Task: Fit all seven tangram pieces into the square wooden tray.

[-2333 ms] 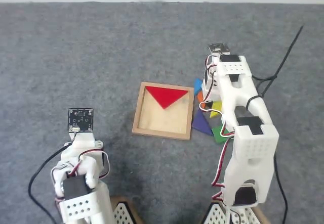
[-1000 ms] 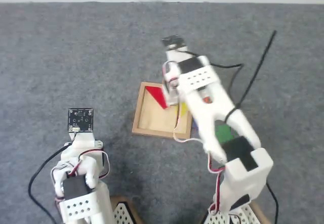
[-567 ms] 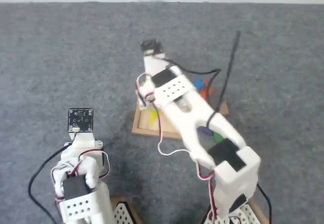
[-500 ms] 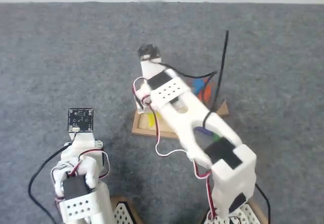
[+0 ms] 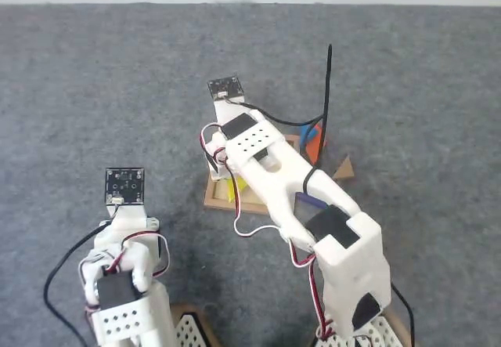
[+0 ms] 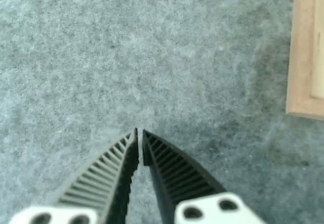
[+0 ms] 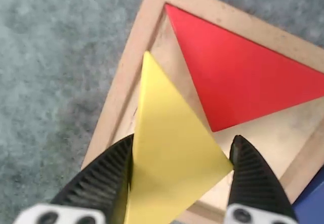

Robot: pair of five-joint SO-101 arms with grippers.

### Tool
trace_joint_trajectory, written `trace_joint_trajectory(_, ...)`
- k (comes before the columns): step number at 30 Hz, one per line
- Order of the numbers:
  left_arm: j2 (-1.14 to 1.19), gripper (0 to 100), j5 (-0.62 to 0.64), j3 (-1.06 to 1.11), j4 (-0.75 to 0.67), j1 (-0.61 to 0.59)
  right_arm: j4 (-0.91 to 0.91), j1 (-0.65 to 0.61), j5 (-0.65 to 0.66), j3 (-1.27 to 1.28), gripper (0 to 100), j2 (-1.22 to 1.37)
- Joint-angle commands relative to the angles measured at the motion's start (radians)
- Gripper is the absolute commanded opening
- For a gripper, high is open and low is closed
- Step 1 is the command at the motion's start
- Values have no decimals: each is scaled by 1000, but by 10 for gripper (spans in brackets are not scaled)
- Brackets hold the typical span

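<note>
**Q:** What is the right gripper point(image 7: 183, 139) doing?

**A:** Its two black ribbed fingers point(image 7: 101, 178) are set fairly wide and clamp a yellow triangle point(image 7: 167, 173) between them; one edge lies against one finger and a corner meets the other. The piece hangs over the square wooden tray point(image 7: 121, 77), with one point near the tray's rim; whether it touches the tray floor cannot be told.

**Q:** What else is in the tray?

**A:** A red triangle point(image 7: 238, 82) lies flat inside, its long side along one wall; it sits just beside the yellow piece. From above, the right arm point(image 5: 266, 167) stretches across the tray point(image 5: 215, 198); orange point(image 5: 313, 150) and blue point(image 5: 307, 134) pieces lie on the grey carpet point(image 5: 117, 73) just past the tray's right side.

**Q:** And the left gripper point(image 6: 140, 131)?

**A:** It hangs over bare carpet, well apart from the pieces, with the tray's edge point(image 6: 304, 57) off to one side; its fingertips are pressed almost together and grip nothing.
</note>
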Motion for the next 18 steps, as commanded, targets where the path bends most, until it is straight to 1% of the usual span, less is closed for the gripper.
trace_joint_trajectory(1,-18,15,-9,-8,5,-3,-36,-5,-11,-58,217,-16)
trace_joint_trajectory(5,-18,15,-9,-8,5,-3,-62,-5,-71,-58,217,-15)
trace_joint_trajectory(12,-18,15,-9,-8,5,-3,-76,-5,-75,-58,223,-15)
trace_joint_trajectory(14,-18,15,-9,-8,5,-3,-76,-5,-74,-58,261,-15)
trace_joint_trajectory(18,-18,15,-9,-8,5,-3,-76,-5,-74,-58,375,-15)
